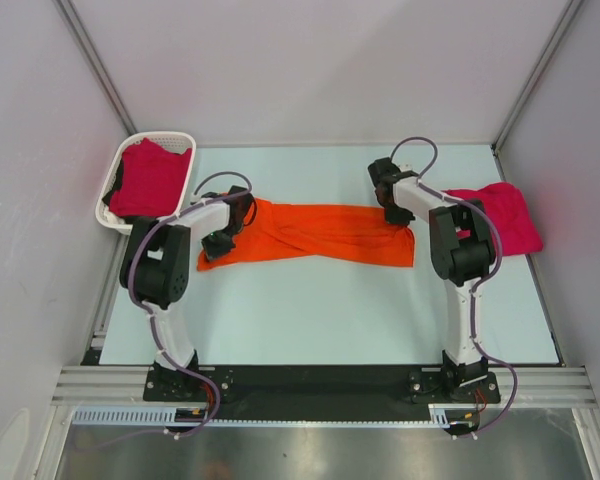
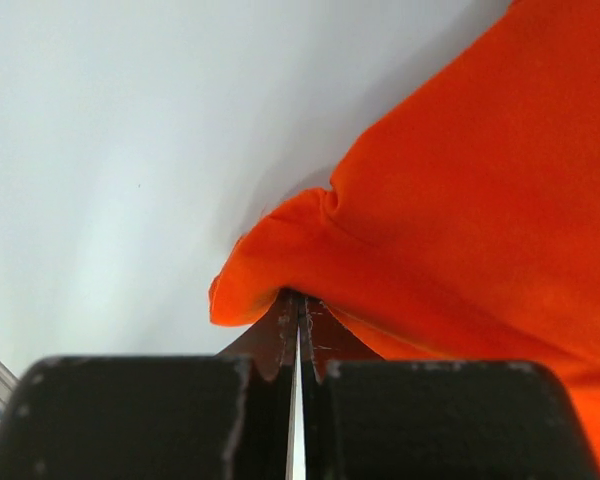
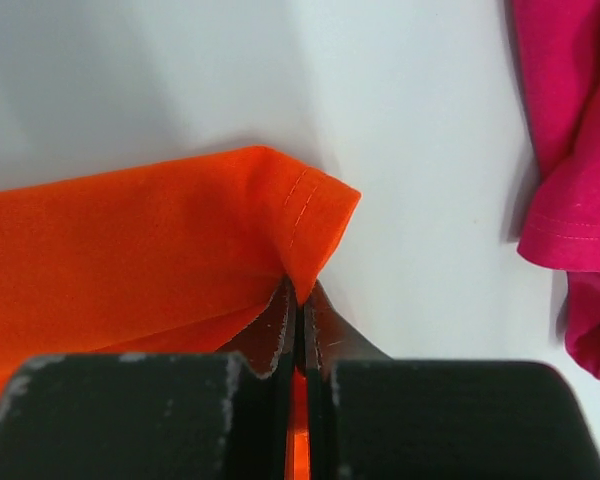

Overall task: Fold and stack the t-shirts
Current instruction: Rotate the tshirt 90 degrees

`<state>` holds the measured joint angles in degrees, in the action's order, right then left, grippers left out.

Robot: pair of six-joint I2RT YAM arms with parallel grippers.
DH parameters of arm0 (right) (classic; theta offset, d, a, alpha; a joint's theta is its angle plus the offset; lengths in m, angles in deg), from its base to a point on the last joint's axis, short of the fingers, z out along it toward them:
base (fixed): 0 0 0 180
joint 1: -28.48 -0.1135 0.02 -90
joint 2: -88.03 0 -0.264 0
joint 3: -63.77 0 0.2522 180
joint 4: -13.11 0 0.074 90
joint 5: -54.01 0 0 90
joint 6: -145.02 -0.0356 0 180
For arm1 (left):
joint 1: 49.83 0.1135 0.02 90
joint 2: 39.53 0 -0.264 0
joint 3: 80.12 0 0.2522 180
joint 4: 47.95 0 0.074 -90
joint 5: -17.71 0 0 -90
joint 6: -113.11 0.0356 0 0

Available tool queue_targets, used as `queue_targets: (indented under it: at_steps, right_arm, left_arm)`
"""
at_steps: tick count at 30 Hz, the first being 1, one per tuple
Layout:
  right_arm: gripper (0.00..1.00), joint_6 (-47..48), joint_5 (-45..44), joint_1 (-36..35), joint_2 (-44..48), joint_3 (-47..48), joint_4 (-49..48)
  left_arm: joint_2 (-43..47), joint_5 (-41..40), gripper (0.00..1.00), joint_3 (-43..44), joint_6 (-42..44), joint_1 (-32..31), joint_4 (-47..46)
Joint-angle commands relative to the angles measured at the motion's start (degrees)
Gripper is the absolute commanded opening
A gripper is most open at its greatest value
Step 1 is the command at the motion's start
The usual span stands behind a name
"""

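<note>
Elbows up, wrists down, the left gripper (image 2: 298, 310) and right gripper (image 3: 298, 298) clamp tight on the 2 ends of the orange t-shirt (image 1: 320, 235) on a pale table (image 1: 330, 310).

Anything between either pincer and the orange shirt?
Nothing visible. The left pincer is shut on the orange shirt's left end, the right pincer on its right corner. The pink shirt lies apart, to the right.

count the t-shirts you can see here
3: orange shirt across the middle of the table; pink shirt in the basket, far left; second pink shirt at right. More may be hidden in the basket.
</note>
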<state>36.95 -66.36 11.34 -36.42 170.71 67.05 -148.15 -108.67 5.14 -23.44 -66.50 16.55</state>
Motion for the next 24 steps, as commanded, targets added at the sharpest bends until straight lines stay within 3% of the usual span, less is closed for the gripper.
queue_targets:
  at_steps: [1, 12, 24]
  right_arm:
    - [0.00, -1.27, -4.60, -0.78, -4.66, -1.51, 10.78]
    - [0.00, -4.17, -1.45, -5.35, -3.88, -9.60, 18.16]
    - [0.00, -6.63, 7.51, -15.89, 0.16, -12.41, 24.06]
  left_arm:
    - [-4.75, -2.20, 0.00, 6.17, 2.60, 1.11, 0.68]
    - [-14.25, -0.71, 0.00, 22.35, 8.04, 3.22, 1.64]
    - [-30.23, 3.07, 0.00, 50.57, 14.72, 3.66, 6.56]
